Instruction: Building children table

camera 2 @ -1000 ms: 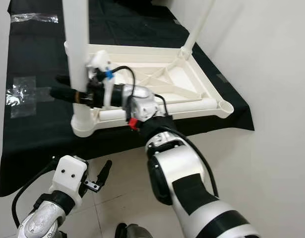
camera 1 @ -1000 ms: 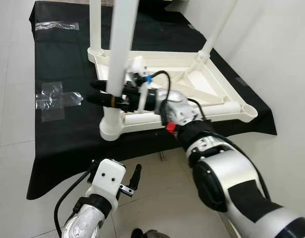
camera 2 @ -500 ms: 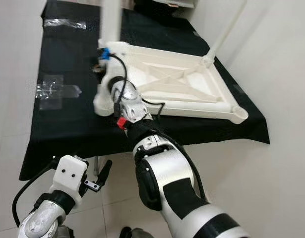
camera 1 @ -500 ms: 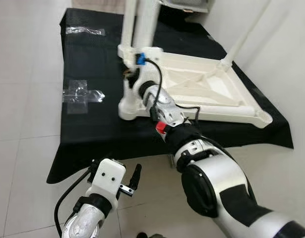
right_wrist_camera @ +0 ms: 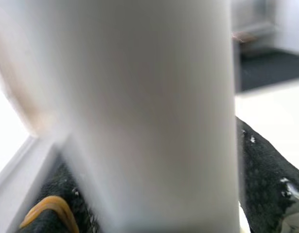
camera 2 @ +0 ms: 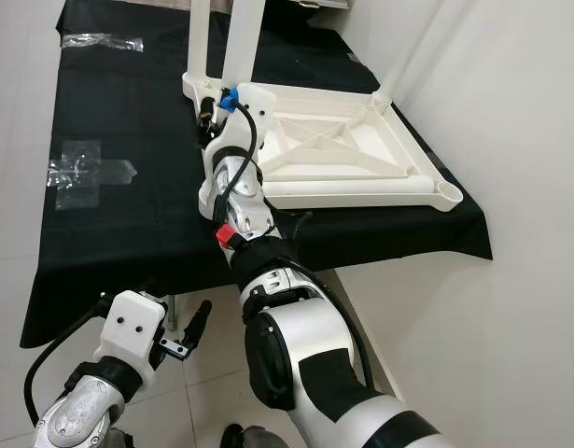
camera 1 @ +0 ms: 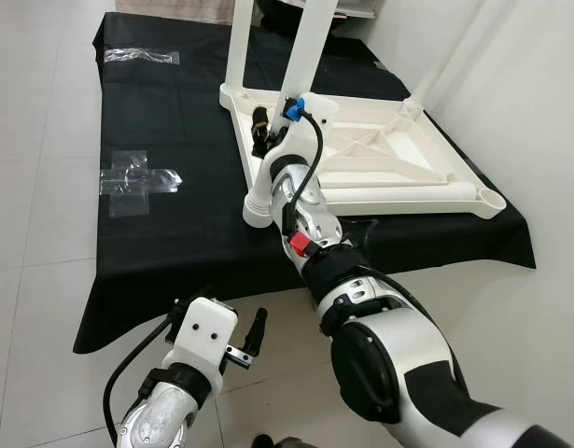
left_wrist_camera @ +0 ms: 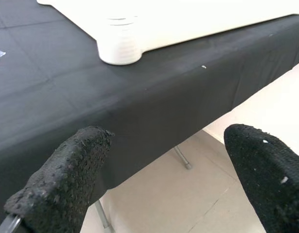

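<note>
Right end effector (camera 1: 268,131) open round white table leg (camera 1: 301,56); upturned tabletop (camera 1: 389,163) on black-clothed counter (camera 1: 156,243). Left end effector (camera 1: 245,338) released, idle.

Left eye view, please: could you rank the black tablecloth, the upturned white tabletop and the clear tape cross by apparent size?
1. Black tablecloth, largest.
2. Upturned white tabletop.
3. Clear tape cross, smallest.
The differences are too plain for camera nearness to alter the order.

table legs (camera 1: 310,42) cropped at top, blurred close-up
</note>
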